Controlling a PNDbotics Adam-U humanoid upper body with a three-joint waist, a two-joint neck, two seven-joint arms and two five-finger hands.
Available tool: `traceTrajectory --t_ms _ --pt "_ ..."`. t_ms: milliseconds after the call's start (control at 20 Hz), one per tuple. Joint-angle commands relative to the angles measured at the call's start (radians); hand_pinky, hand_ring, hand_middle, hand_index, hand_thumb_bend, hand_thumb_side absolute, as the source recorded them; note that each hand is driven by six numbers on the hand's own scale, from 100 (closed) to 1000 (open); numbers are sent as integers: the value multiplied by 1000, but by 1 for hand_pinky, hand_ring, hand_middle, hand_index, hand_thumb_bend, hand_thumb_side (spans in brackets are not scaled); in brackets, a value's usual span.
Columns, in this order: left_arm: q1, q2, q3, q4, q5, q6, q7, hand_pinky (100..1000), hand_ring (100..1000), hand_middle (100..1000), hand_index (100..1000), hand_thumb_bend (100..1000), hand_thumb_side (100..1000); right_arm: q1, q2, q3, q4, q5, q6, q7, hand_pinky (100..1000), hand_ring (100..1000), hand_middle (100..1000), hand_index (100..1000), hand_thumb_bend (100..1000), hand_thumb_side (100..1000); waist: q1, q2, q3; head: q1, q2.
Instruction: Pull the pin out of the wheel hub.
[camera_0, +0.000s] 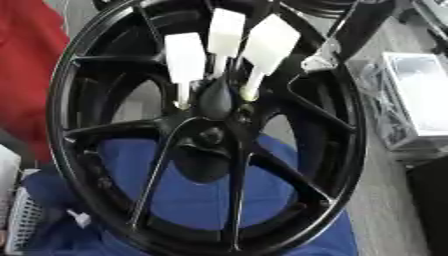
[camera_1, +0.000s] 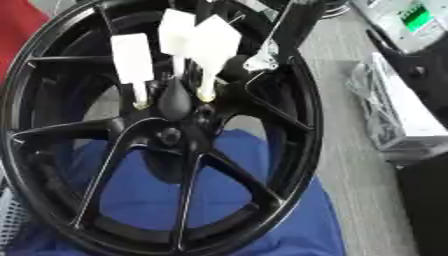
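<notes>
A black robot hand (camera_0: 324, 35) reaches in from the upper right over the rim; whether its fingers are curled cannot be told. Just beside it, two white paddle-shaped pins (camera_0: 226, 32) stand up from the centre of a glossy black spoked wheel hub (camera_0: 210, 135), still seated; a third, on the right, is lifted out above its hole. The wheel rests on blue cloth (camera_0: 192, 190)

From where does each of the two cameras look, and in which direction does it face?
Left eye view: in the head, looking down at the wheel hub with white pins; a black-silver piece, perhaps the right arm, enters upper right.
Right eye view: beside it, same downward look, same arm piece.
Both share hub, pins, blue cloth.
</notes>
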Motion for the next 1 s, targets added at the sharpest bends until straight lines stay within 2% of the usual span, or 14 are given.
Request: traceTrajectory --t_ms 50,300,500,700,1000 --pt "-5 34 17 -9 4 -2 2 883 787 796 840 306 822 -22 -41 -39 -13 -42 14 1 795 606 455 584 272 131 11 -35 -4 7 4" --pt "2 38 18 -8 4 -3 4 884 787 797 841 302 824 -7 -76 -95 -24 -104 26 -15 798 601 450 585 253 132 11 -39 -11 23 4" --pt "11 43 22 -5 4 -4 7 885 787 797 841 300 825 53 -132 -188 -35 -150 30 -92 802 595 446 588 230 133 11 -42 -19 40 3" --pt "21 48 25 -2 4 -6 9 885 787 797 841 299 825 155 -201 -297 -14 -151 31 -194 801 594 450 596 219 132 13 -48 -33 60 2" --pt "36 57 30 1 2 -11 15 886 787 798 842 296 824 335 -275 -459 108 -99 34 -370 799 597 457 606 213 135 23 -54 -54 81 3"
